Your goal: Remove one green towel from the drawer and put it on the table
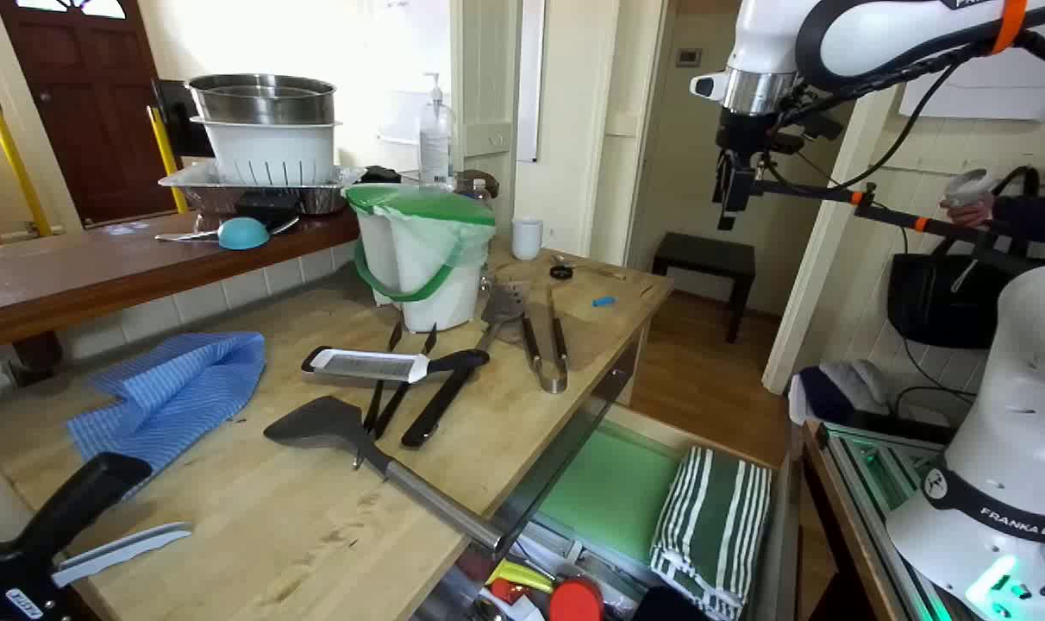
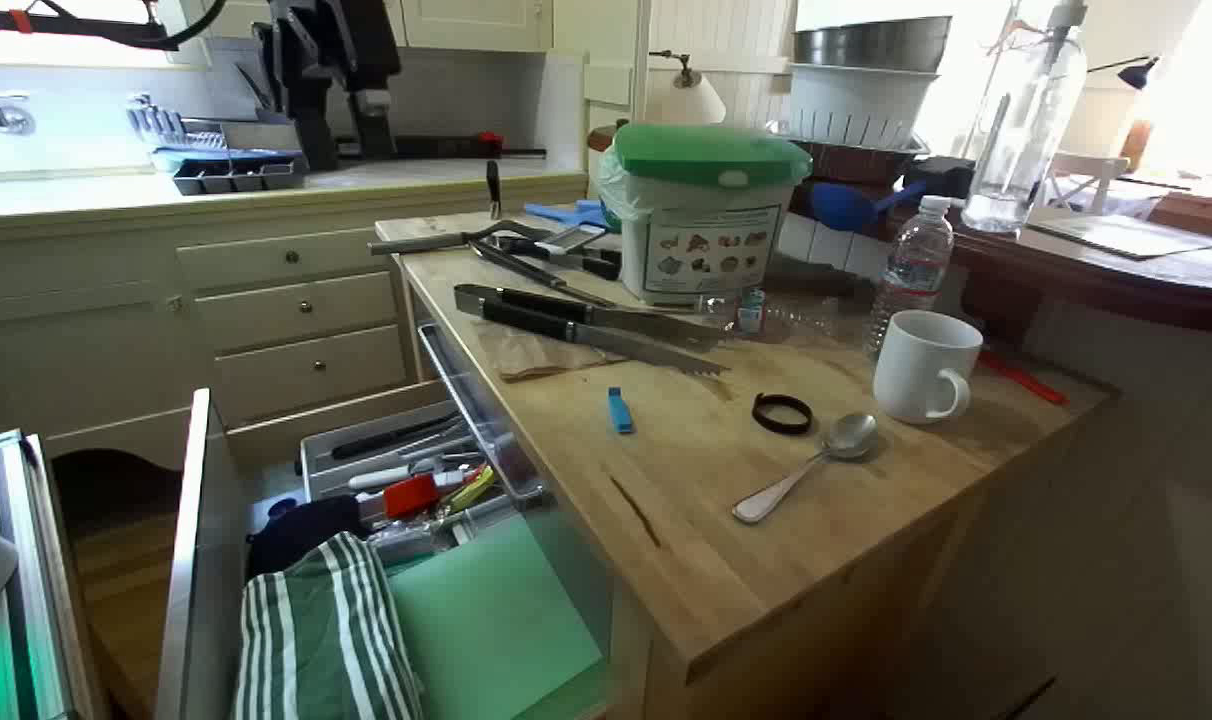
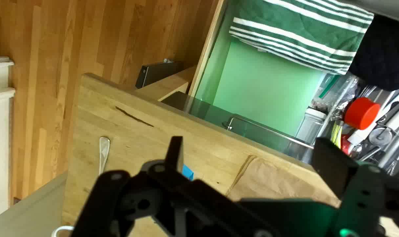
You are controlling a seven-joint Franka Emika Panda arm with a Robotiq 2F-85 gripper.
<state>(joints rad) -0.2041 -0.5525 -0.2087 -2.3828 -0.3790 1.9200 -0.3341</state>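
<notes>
One folded green towel [image 3: 300, 33] lies in the drawer [image 2: 204, 540], lower than and well apart from the wide-spread claw [image 3: 251, 155].

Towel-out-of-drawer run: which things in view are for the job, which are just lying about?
For the job: green striped towel, open drawer holding it, table, gripper.

Just lying about, among others: spoon, white mug, blue striped cloth, grater, green-lidded bucket.

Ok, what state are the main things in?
Pale wooden drawer, open
Green-and-white striped cloth towel, folded, in drawer
Black two-fingered gripper, open, empty
White plastic bucket, lidded
Black-handled steel tongs, spread apart
Blue patterned cloth, crumpled
White cylindrical mug, upright
White-capped clear plastic bottle, upright
</notes>
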